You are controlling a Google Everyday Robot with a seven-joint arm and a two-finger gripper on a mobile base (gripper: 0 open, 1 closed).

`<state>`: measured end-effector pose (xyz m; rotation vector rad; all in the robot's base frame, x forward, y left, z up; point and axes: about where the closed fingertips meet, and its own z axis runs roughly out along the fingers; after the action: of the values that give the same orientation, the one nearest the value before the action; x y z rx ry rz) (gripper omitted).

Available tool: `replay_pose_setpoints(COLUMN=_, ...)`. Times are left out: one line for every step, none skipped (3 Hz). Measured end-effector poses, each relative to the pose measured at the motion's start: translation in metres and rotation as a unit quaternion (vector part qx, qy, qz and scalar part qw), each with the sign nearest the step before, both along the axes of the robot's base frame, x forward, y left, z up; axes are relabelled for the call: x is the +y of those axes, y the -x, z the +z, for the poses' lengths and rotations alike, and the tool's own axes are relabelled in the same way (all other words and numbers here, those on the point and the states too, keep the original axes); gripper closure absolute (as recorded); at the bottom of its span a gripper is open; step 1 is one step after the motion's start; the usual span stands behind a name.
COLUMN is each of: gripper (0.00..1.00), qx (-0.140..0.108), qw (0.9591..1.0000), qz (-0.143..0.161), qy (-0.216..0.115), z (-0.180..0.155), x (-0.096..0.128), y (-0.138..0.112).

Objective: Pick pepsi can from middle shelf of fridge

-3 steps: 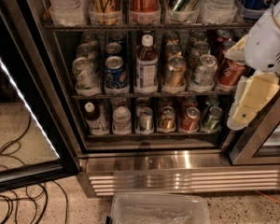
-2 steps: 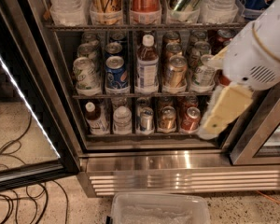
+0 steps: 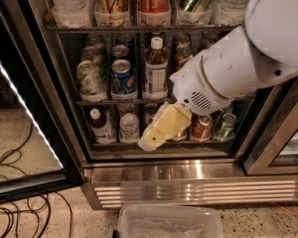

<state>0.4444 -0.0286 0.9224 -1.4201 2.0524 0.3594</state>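
The fridge (image 3: 188, 173) stands open, with a steel frame and dark wire shelves. The pepsi can (image 3: 123, 77), blue with a silver top, stands at the front of the middle shelf (image 3: 97, 102), left of centre. My gripper (image 3: 159, 130) is a pale yellow piece at the end of the white arm (image 3: 238, 58). It hangs in front of the lower shelf, below and to the right of the pepsi can, and does not touch it. The arm hides the right part of the middle shelf.
A pale green-white can (image 3: 89, 78) stands left of the pepsi can and a brown bottle (image 3: 155, 68) stands right of it. Bottles and a red can (image 3: 202, 127) fill the lower shelf. The glass door (image 3: 25, 133) stands open at left. Cables (image 3: 10, 177) lie on the floor. A clear bin (image 3: 169, 222) sits below.
The arm has swung left and down across the fridge front. The gripper has moved from the right edge to the middle of the lower shelf and now covers cans there.
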Motion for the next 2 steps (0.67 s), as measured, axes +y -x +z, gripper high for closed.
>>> replay_pose_setpoints(gripper=0.00, qx=0.000, qw=1.0000, qz=0.000, qy=0.000, z=0.0000, x=0.0000, y=0.0000)
replay_pose_setpoints(gripper=0.00, qx=-0.003, qw=1.0000, qz=-0.007, qy=-0.003, z=-0.0022, x=0.0062, y=-0.0031)
